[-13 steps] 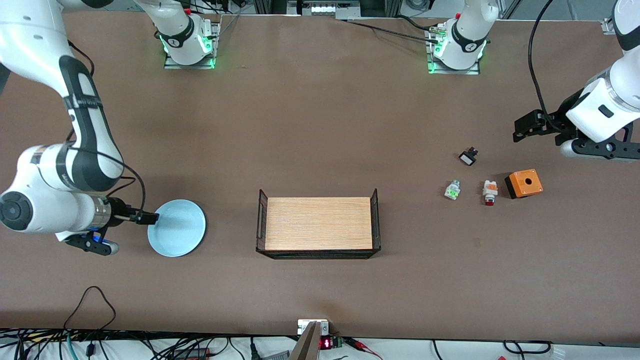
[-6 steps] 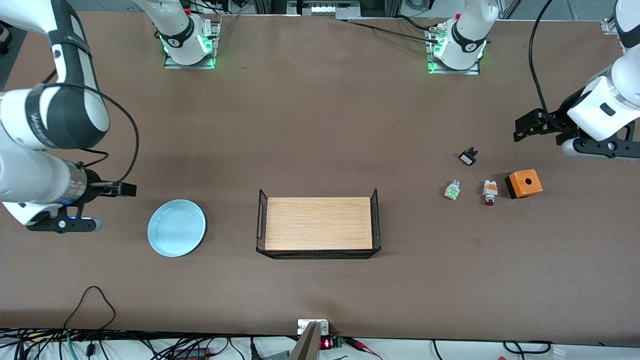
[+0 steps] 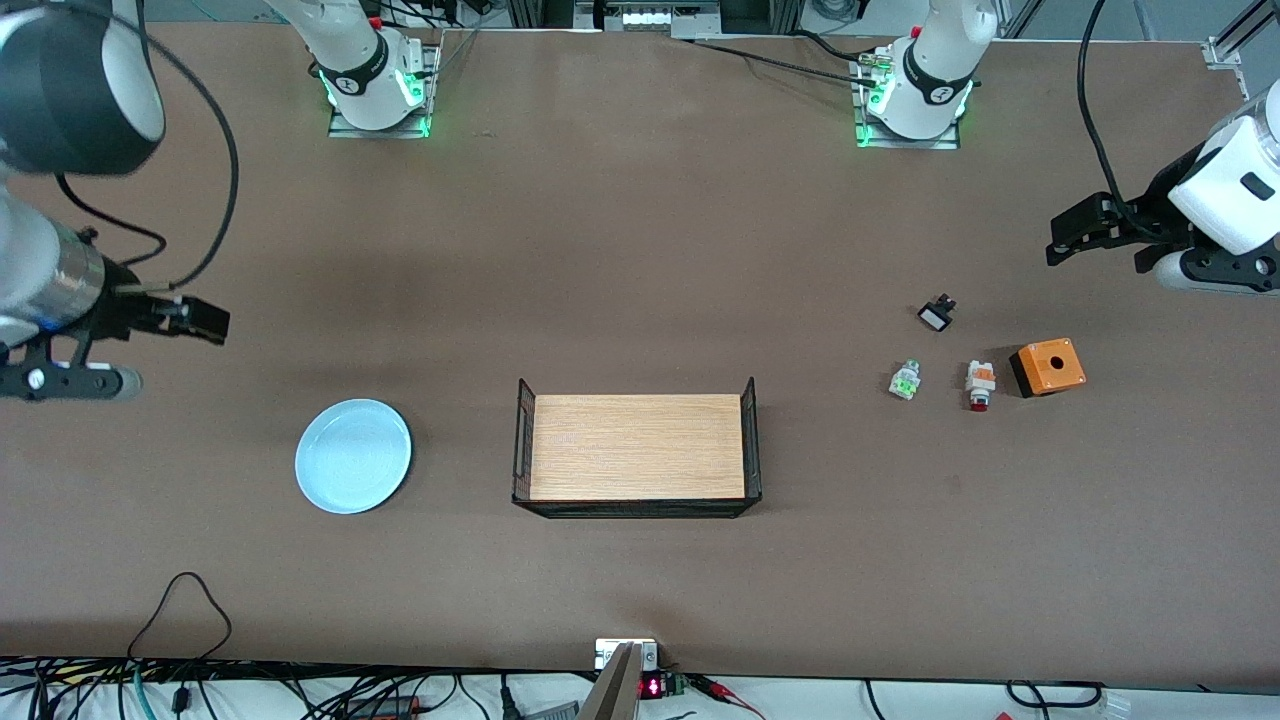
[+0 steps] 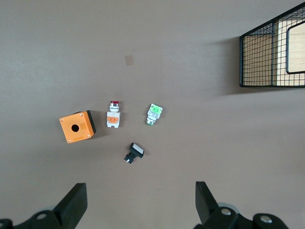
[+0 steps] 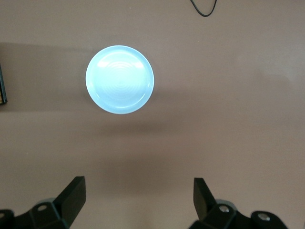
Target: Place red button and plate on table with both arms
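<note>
The pale blue plate (image 3: 353, 456) (image 5: 120, 79) lies flat on the brown table (image 3: 640, 250) toward the right arm's end. My right gripper (image 3: 205, 322) (image 5: 138, 188) hangs open and empty above bare table, apart from the plate. The red button (image 3: 980, 384) (image 4: 113, 114) lies on the table toward the left arm's end, between a green-and-clear part (image 3: 905, 380) (image 4: 153, 114) and an orange box (image 3: 1047, 366) (image 4: 76, 126). My left gripper (image 3: 1068, 238) (image 4: 139, 193) is open and empty, up in the air over bare table beside these small parts.
A wooden tray with black wire ends (image 3: 636, 447) (image 4: 274, 52) stands mid-table between the plate and the small parts. A small black-and-white part (image 3: 936, 314) (image 4: 134, 152) lies a little farther from the camera than the red button. Cables run along the near table edge.
My right gripper has left the plate's rim and risen away toward the right arm's end; the plate stays put. The left gripper has drifted slightly upward and outward.
</note>
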### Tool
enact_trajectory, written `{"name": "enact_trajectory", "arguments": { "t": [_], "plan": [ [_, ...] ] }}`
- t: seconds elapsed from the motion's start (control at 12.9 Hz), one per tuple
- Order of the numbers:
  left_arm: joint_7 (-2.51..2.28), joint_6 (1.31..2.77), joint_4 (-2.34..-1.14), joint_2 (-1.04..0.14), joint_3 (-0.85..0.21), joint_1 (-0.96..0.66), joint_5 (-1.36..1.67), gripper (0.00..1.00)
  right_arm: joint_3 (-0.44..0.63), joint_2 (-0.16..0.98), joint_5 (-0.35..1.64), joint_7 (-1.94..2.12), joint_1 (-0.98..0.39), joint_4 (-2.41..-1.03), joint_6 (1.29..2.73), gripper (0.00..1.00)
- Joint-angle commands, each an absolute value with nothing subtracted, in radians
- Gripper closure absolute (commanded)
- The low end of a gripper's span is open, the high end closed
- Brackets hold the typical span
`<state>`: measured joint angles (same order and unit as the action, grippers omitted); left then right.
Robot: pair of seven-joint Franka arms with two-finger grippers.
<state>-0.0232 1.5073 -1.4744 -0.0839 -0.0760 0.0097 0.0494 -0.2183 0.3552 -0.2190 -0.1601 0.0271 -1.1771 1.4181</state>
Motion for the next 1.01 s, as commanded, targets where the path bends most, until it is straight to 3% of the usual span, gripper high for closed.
{"name": "enact_trajectory", "arguments": {
  "t": [0.0, 0.16, 0.39, 0.54, 0.93],
  "plan": [
    [-0.014, 1.503, -1.471, -0.084, -0.075, 0.018, 0.06, 0.0, -0.21, 0.243, -0.206, -0.161, 0.046, -1.311, 1.439, 0.0],
    [-0.014, 1.557, -1.514, -0.066, -0.077, 0.026, 0.058, 0.0, -0.206, 0.206, -0.143, -0.16, 0.054, -1.322, 1.442, 0.0],
    [-0.014, 1.578, -1.545, -0.046, -0.08, 0.031, 0.064, 0.0, -0.193, 0.151, 0.044, -0.141, 0.171, -1.394, 1.492, 0.0],
    [-0.014, 1.589, -1.546, -0.043, -0.081, 0.031, 0.064, 0.0, -0.196, 0.094, 0.035, -0.15, 0.173, -1.433, 1.474, 0.0],
    [-0.029, 1.569, -1.545, -0.038, -0.086, 0.031, 0.064, 0.0, -0.196, 0.115, 0.015, -0.144, 0.172, -1.362, 1.39, 0.0]
  ]
}}
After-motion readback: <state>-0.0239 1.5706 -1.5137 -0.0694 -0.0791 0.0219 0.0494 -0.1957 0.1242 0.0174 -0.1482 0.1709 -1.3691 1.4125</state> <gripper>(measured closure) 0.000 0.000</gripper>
